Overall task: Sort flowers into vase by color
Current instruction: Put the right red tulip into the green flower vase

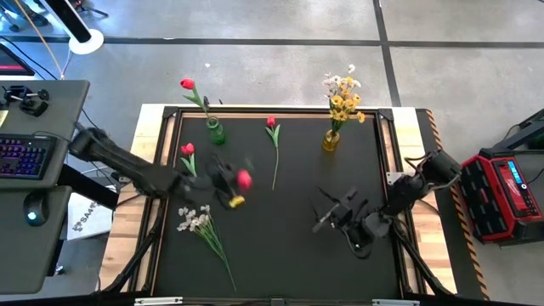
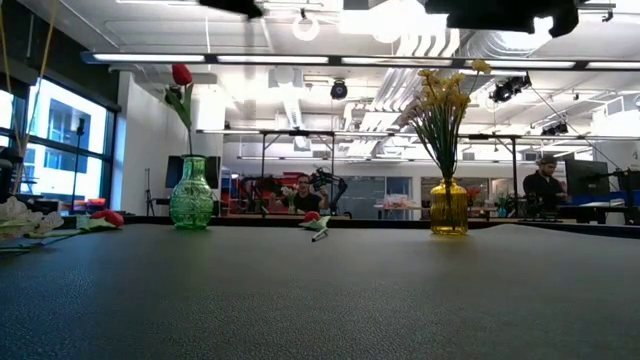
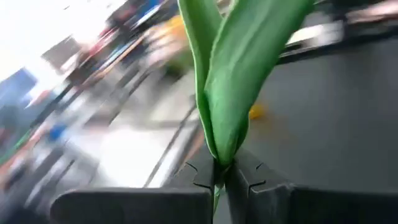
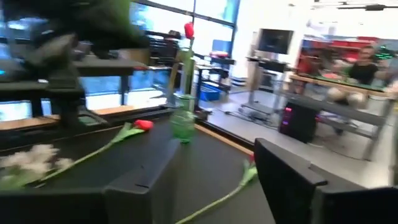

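Over the left half of the black mat (image 1: 289, 246), the left arm reached in low from the table's edge, its left gripper (image 1: 228, 189) clenched on the stem of a red tulip (image 1: 244, 179); in the wrist view the two dark fingers (image 3: 258, 186) pinched together beneath the flower's smooth, glossy green leaves (image 3: 239, 68). The right arm sat folded near the right edge, its right gripper (image 1: 327, 214) spread apart and grasping nothing. A ribbed green glass vase (image 1: 216, 131) held one red tulip, and a yellow glass vase (image 1: 331, 139) held the yellow spray (image 1: 343, 95). Two more red tulips (image 1: 272, 123) lay flat on the pebbled mat, one beside the left arm, and a spray of small white blossoms (image 1: 195, 219) lay near the front left.
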